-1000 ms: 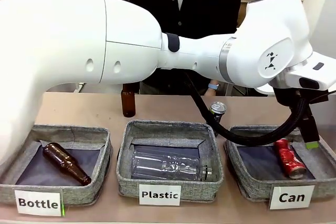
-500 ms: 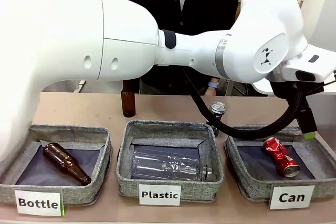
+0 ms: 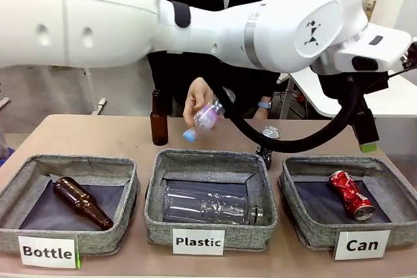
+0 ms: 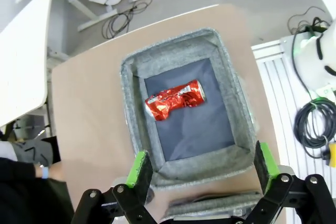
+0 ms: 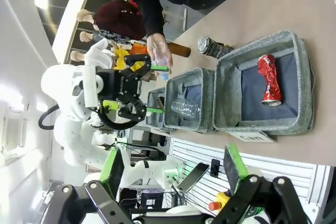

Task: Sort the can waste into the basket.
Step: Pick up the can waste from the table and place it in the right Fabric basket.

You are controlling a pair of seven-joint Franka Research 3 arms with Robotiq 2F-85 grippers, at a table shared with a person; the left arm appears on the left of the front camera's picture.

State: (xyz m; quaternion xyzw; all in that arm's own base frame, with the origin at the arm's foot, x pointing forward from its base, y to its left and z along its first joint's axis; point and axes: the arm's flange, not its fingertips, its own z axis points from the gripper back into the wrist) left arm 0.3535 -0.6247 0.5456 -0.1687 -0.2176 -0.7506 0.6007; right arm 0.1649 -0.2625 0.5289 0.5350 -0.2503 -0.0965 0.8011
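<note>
Tabletop, front view: tan table (image 3: pixel 78 136) with three grey fabric baskets in a row along its near edge; a person stands at the far side.
Right-hand basket: the basket (image 3: pixel 326 163) labelled "Can" holds the red can (image 3: pixel 350 194), dented, lying on its side on the dark lining.
Second can: the black can (image 3: pixel 268 140) with a silver top stands on the table outside the baskets, just behind the gap between the "Can" basket and the Plastic basket (image 3: pixel 208 158); a black cable crosses in front of it.
Other waste: a clear bottle (image 3: pixel 208 206) lies in the Plastic basket; a lying brown bottle (image 3: pixel 81 203) rests in the Bottle basket (image 3: pixel 19 183); a standing brown bottle (image 3: pixel 159 120) is upright on the table behind them.
Person: a hand (image 3: pixel 197 97) holds a small plastic bottle (image 3: pixel 204 119) with a blue cap in the air behind the Plastic basket.
Left arm: it reaches across the whole picture; the left gripper (image 3: pixel 365 136) hangs above the far right part of the "Can" basket, apart from it.
Left wrist view: looking down at a slant, its fingers are spread wide with nothing between them; the red can lies in the basket below.
Right wrist view: rolled sideways; the right gripper (image 5: pixel 173 167) has its fingers spread and empty, well apart from the table.
Farther off in that view: the red can in the basket, the black can just beyond the basket's far wall, and the hand with the small plastic bottle.
</note>
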